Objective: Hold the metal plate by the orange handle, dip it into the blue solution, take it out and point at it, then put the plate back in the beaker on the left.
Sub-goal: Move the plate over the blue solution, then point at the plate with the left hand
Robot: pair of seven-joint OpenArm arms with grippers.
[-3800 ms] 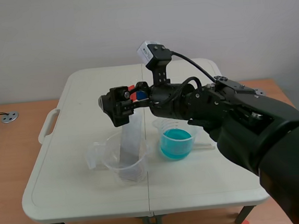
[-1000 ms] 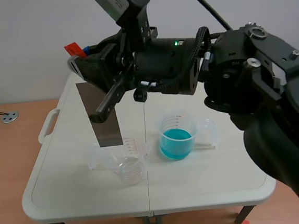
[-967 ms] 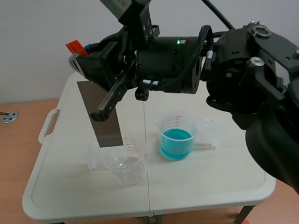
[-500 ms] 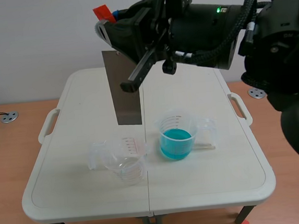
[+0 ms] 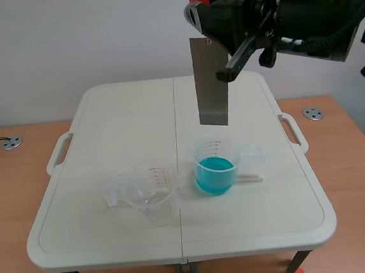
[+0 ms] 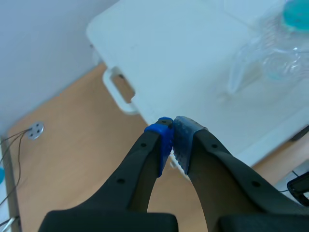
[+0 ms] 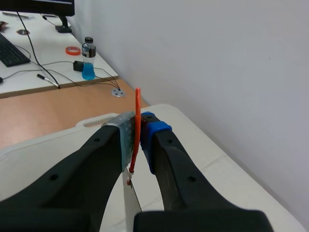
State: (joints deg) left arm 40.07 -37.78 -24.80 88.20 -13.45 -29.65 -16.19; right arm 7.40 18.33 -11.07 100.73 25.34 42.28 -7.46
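My right jaws grip the orange handle [image 7: 137, 126], the metal plate [image 5: 210, 81] hanging upright above the blue solution [image 5: 214, 172]; my left jaws are clenched on nothing

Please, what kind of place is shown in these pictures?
Probably a robotics laboratory or test room. An empty beaker and a beaker of blue solution stand on a white folding table, the right tool holds a metal plate over it, and a desk with a keyboard is also in view.
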